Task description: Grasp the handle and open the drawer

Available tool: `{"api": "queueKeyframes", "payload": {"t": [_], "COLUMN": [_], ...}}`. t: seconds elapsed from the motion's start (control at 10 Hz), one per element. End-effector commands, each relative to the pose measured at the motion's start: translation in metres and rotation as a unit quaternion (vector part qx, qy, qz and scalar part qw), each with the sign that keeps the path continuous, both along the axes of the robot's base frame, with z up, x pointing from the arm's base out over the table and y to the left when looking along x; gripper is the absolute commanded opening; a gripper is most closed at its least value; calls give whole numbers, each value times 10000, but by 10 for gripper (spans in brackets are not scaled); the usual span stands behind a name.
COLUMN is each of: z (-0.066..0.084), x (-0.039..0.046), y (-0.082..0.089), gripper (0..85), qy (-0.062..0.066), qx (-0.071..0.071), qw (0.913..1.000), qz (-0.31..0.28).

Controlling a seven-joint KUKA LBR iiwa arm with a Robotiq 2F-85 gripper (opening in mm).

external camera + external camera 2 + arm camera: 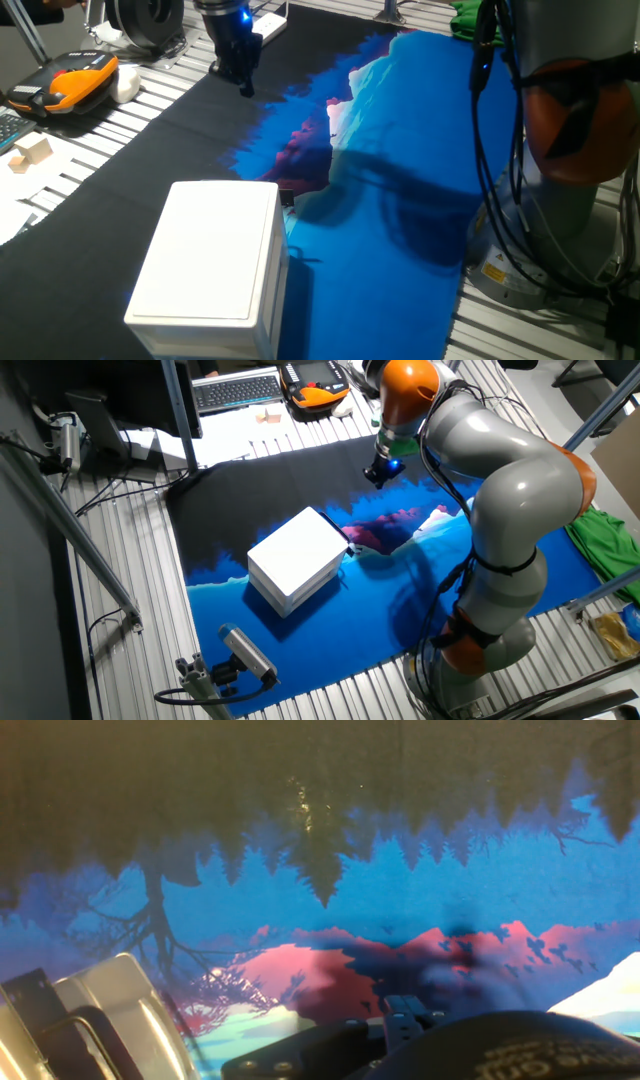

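Hovering our gripper (243, 82) well apart from the drawer (300, 575), we are seeing its handle (95, 1040) only in the hand view; the jaws are together.

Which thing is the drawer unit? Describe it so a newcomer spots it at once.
Start from the printed cloth covering the table, black on one side and blue on the other. Near its middle stands the drawer unit, a small white box with a flat top. It is the only plain white box on the cloth.

Your arm (500, 490) is built of rounded grey segments with orange joint bands. Black cables (490, 150) run down beside it. Its black gripper (240, 75) glows blue on top.
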State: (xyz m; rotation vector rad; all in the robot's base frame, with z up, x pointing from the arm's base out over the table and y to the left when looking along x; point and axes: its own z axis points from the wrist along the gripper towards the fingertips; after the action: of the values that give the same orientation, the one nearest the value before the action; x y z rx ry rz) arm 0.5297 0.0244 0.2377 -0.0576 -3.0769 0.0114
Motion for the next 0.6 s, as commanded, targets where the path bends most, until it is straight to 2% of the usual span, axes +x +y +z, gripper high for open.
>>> {"api": "queueKeyframes", "payload": {"t": [0.0,0.2,0.3,0.4,0.5], "z": [1,2,1,3,0], "x": [1,-9,-8,-17,-23], "y": [1,-8,-9,-15,-21], "gripper": [0,0,0,0,0], "qy": [37,74,150,88,-28], "qx": [45,159,182,212,219], "qw": [10000,9997,9994,9995,9993], "qz": [-19,165,238,237,293]}}
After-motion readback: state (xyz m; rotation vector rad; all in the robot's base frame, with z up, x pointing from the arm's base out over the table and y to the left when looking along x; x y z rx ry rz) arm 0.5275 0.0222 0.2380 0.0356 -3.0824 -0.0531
